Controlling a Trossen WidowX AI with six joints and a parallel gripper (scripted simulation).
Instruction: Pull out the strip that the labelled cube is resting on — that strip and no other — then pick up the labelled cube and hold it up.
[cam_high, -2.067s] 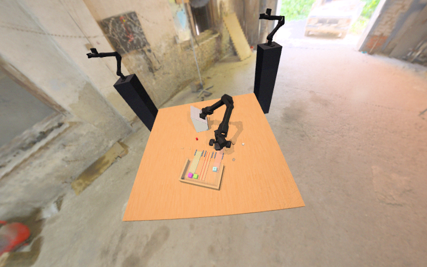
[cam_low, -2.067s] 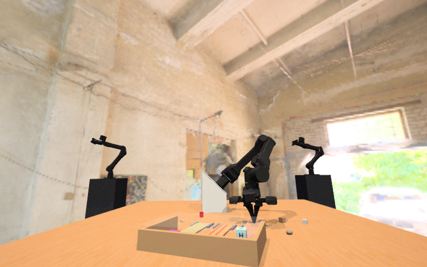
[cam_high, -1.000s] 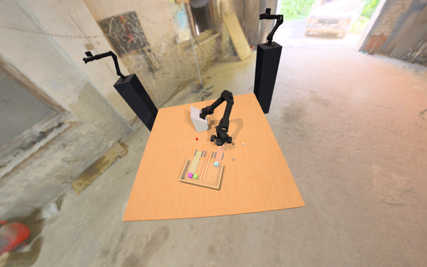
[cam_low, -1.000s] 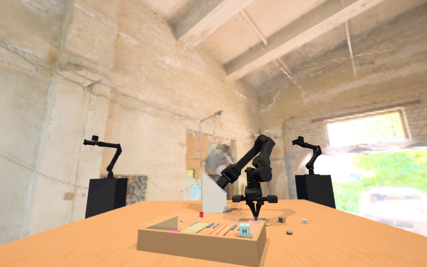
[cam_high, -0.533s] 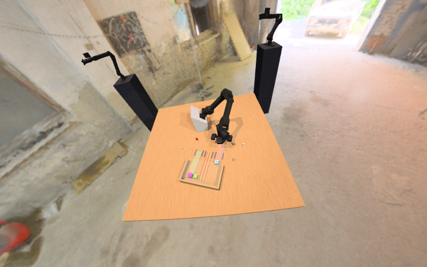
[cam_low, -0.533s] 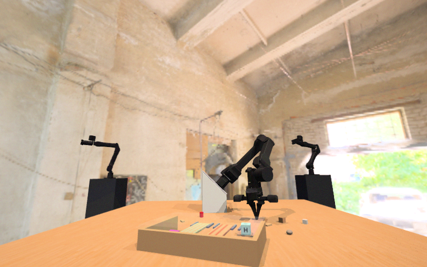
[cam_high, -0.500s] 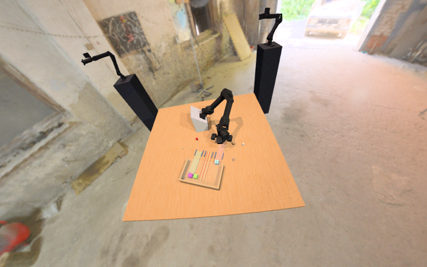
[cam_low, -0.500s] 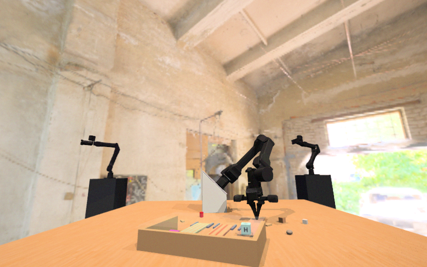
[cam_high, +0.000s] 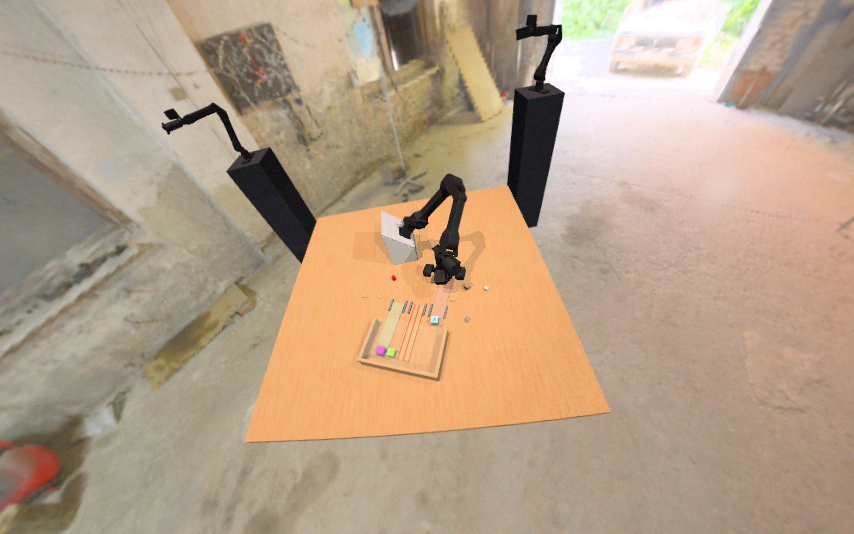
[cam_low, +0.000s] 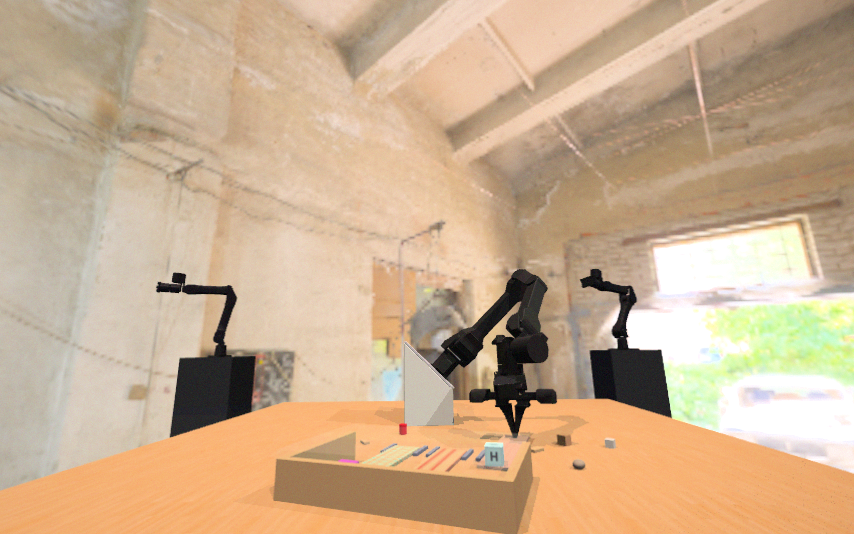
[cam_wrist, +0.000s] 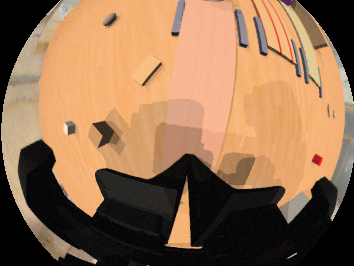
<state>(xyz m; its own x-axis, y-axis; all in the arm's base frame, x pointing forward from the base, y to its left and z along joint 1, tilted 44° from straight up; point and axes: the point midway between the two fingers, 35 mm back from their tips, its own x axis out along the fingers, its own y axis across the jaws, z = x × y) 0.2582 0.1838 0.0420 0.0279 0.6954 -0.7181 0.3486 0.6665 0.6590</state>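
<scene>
The labelled cube (cam_high: 434, 320) (cam_low: 493, 454), pale cyan with an H, rests on the pink strip (cam_high: 442, 301) (cam_wrist: 205, 65) at the tray's right back side. This strip reaches out of the tray, between dark guide blocks, to my gripper. My gripper (cam_low: 515, 435) (cam_wrist: 188, 157) is low over the table behind the tray, pointing down, shut on the strip's outer end. The fingertips hide the exact grip. A red-lined strip (cam_high: 412, 327) (cam_wrist: 276, 30) and a green-lined strip (cam_high: 393, 321) (cam_wrist: 310, 60) lie in the tray to the left.
The wooden tray (cam_high: 403, 370) (cam_low: 403, 491) also holds a magenta cube (cam_high: 381, 350) and a green cube (cam_high: 391, 353). A brown block (cam_low: 563, 439), a white cube (cam_low: 609, 443) and a grey stone (cam_low: 578, 464) lie right. A red cylinder (cam_low: 403, 425) lies left, near the arm's base.
</scene>
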